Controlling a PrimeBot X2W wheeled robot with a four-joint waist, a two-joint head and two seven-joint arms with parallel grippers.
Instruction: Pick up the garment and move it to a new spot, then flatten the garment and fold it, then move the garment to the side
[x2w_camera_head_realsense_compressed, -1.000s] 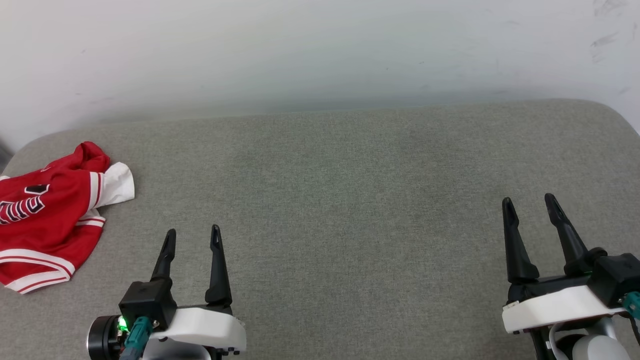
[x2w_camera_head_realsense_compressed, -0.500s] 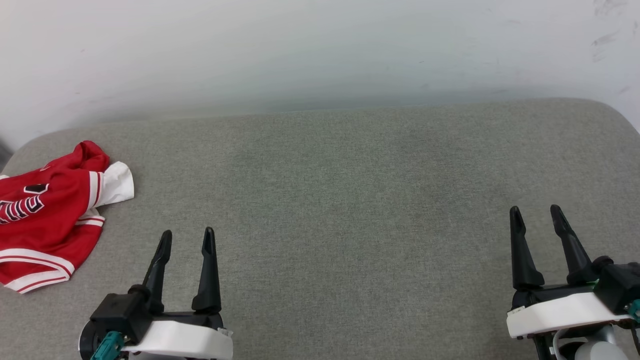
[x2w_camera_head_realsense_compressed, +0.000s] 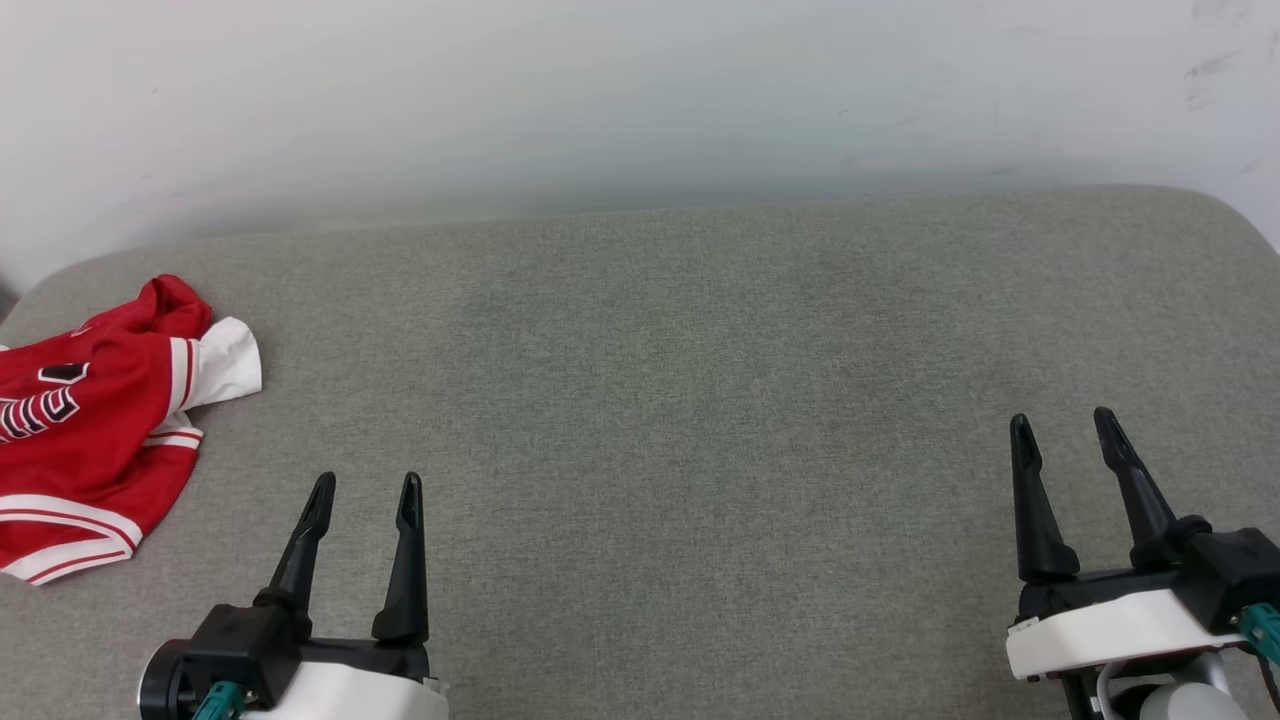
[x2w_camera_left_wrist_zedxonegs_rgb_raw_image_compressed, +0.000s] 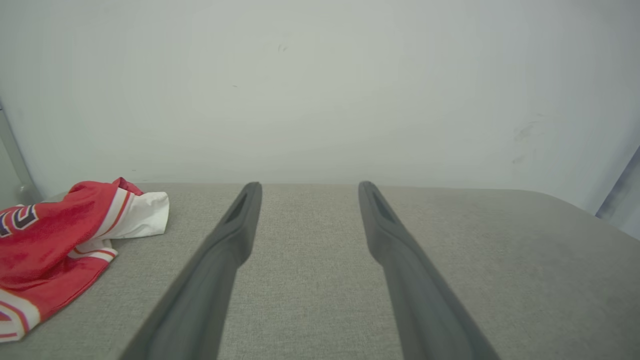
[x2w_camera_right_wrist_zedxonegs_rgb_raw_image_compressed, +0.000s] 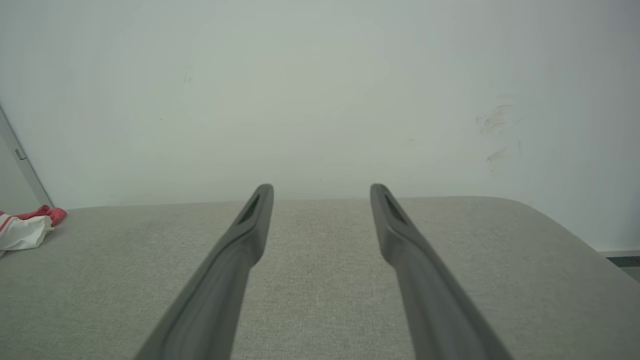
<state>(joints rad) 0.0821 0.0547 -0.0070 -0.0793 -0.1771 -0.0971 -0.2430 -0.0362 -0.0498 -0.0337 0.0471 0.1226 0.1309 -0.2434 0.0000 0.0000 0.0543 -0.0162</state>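
A: Where is the shirt (x2w_camera_head_realsense_compressed: 90, 440)?
B: At the far left end of the cushion (x2w_camera_head_realsense_compressed: 650, 380), lying in a loose, crumpled heap. The left edge of the head view cuts part of it off.
A: How does it look?
B: Red. One short white sleeve (x2w_camera_head_realsense_compressed: 228, 358) sticks out toward the middle of the cushion. Red-and-white striped trim (x2w_camera_head_realsense_compressed: 70, 510) runs along the near edge. Dark, white-outlined letters (x2w_camera_head_realsense_compressed: 30, 415) sit on the chest, but I cannot read them whole.
A: And the grippers?
B: The left gripper (x2w_camera_head_realsense_compressed: 366, 482) is near the shirt, to its right and apart from it, its jaws spread wide with nothing between them. The right gripper (x2w_camera_head_realsense_compressed: 1060, 417) is well apart at the cushion's other end, its jaws also spread wide and holding nothing.
A: The surface?
B: Padded grey-green woven fabric, flat, with rounded corners.
A: The room?
B: A plain pale wall (x2w_camera_head_realsense_compressed: 600, 100) stands right behind the cushion, with faint scuffs (x2w_camera_head_realsense_compressed: 1210, 65) at its upper right.
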